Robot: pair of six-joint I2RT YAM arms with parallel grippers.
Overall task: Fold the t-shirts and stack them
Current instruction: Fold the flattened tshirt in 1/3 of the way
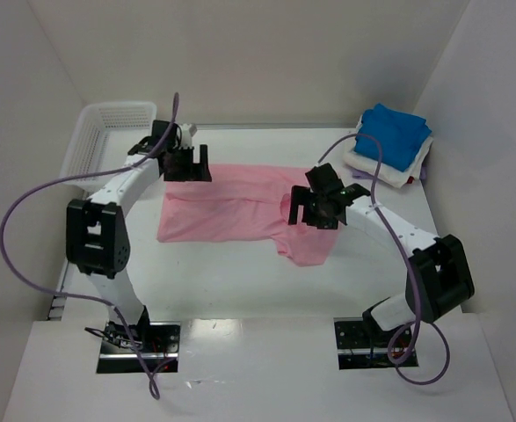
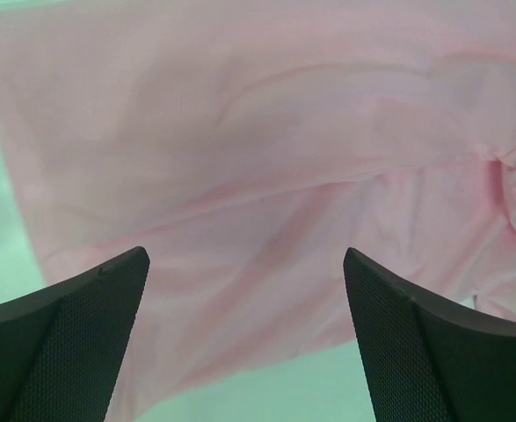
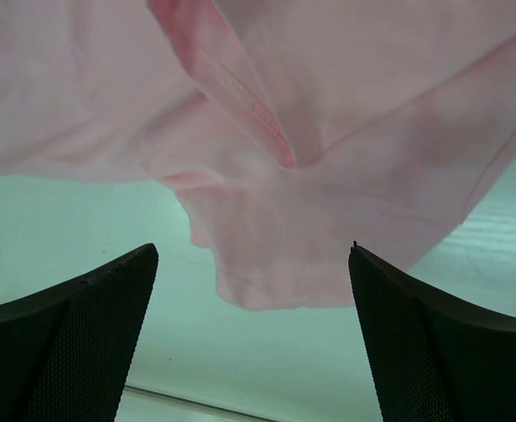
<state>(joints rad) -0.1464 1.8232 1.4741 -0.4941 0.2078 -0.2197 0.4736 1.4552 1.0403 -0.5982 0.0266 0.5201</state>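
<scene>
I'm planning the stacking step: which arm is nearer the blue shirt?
Right. The right arm hangs over the pink shirt's right end, left of the blue shirt; the left arm is over its far-left corner, by the basket.

I can read no text, label, brand, number or sign in any of my views. The pink t-shirt (image 1: 231, 207) shows only plain cloth, and I see no letters on it.
</scene>
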